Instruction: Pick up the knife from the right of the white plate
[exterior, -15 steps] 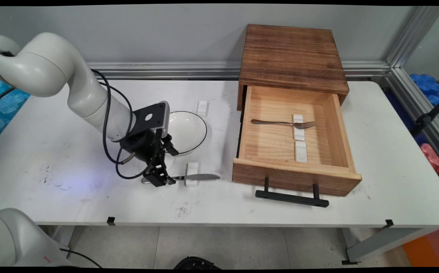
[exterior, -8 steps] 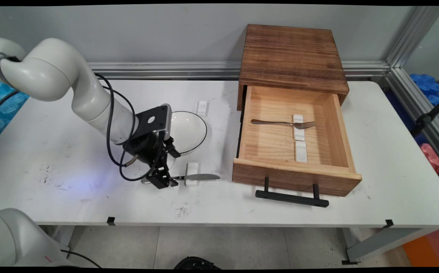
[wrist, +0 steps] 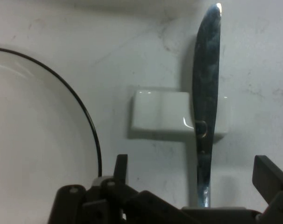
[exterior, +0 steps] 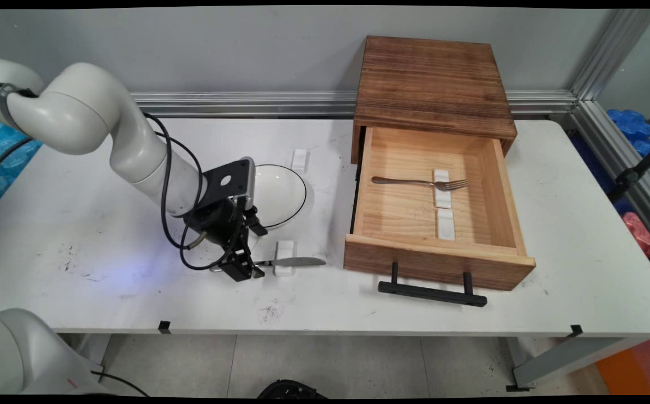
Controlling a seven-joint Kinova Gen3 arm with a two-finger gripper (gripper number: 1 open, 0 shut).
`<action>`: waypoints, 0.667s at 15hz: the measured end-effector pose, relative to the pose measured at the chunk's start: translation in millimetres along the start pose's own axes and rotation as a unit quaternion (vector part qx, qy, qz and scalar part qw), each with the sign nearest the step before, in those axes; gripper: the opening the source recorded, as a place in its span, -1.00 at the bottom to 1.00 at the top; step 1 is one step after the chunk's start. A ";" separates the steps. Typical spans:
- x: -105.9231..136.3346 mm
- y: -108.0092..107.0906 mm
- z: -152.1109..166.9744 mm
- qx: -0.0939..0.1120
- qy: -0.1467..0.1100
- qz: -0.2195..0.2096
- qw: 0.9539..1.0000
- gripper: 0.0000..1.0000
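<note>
Down low at the table with the claw, spread wide over the handle end of a knife. In the hand view, the same claw with one finger at 9 o'clock of the handle and the other at 3 o'clock, a clear gap on each side, nothing pinched.

Flat along the table, the knife, blade toward 12 o'clock in the hand view and toward 3 o'clock in the main view. Laid across a small white rest near mid-length, touching it; the rest sticking out mostly to 9 o'clock of the blade in the hand view.

At 1 o'clock of the claw in the main view, close by, a white plate with a thin dark rim, partly hidden by the wrist; in the hand view, the plate filling the 9 o'clock side. Just beyond the plate at 12 o'clock, another small white block.

Well apart toward 3 o'clock, a wooden drawer pulled out of a dark wooden box, black handle at its front. Inside, a fork lying crosswise, tines at 3 o'clock, across the farther of two white rests.
</note>
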 end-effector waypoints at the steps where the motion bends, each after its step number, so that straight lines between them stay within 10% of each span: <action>1: -0.5 0.1 0.7 0.000 0.000 0.000 1.000 1.00; 10: -4.8 0.8 4.4 -0.004 -0.003 -0.002 1.000 1.00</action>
